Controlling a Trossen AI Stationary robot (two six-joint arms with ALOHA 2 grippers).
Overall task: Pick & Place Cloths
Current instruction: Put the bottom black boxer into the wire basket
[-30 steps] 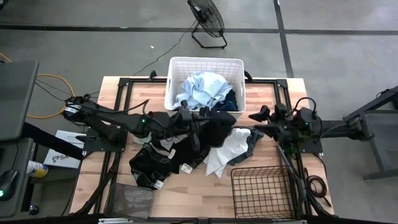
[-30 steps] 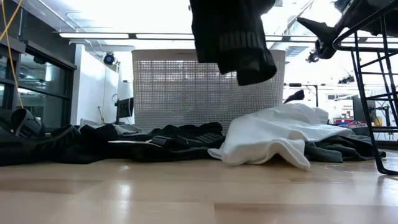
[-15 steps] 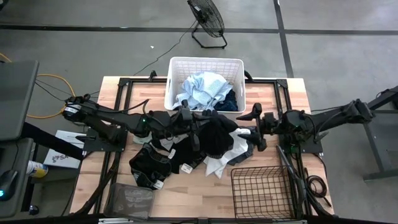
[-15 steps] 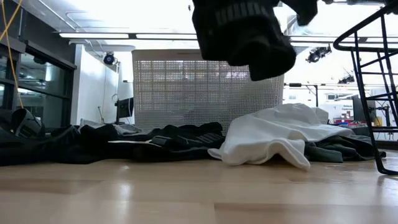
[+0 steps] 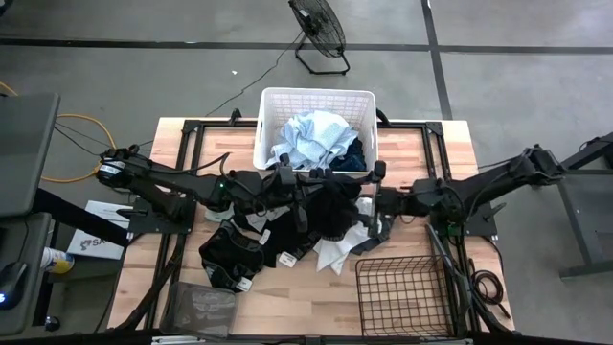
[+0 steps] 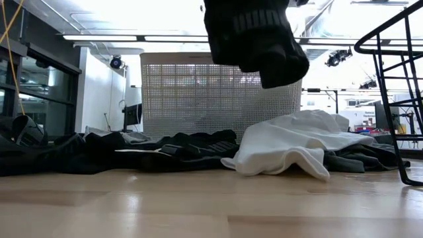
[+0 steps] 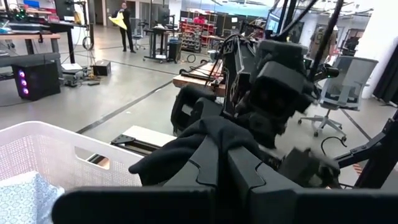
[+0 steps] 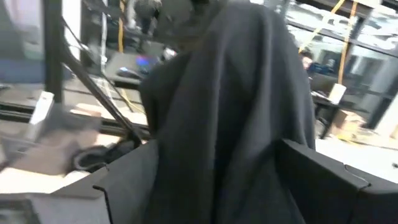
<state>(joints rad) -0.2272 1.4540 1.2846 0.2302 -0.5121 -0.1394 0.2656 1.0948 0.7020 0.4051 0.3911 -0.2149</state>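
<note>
We hold the black cloth (image 5: 330, 203) aloft at mid-tabletop, our left claw (image 5: 305, 182) clenched on its top; in the left wrist view the fabric bunches up between the fingers (image 7: 205, 165). Its long axis runs vertical: in the low view it hangs down from the upper edge, plain black fabric (image 6: 254, 39) lowest and well clear of the tabletop (image 6: 211, 205). Our right claw (image 5: 375, 192) is just beside the cloth's right edge, its released fingers spread either side of the dark fabric (image 8: 236, 112) that fills its wrist view.

Just behind the hanging cloth stands the white laundry basket (image 5: 273, 101), with a light blue cloth (image 5: 311, 139) and a dark navy cloth (image 5: 354, 153) inside. Below and right of it lie a white cloth (image 6: 291, 142) over a grey one (image 6: 360, 158); more black cloths (image 5: 235, 251) lie to the left. The wire basket (image 5: 402, 292) occupies the near right corner. Bare wood (image 5: 450, 144) lies open at the far right and along the near edge.
</note>
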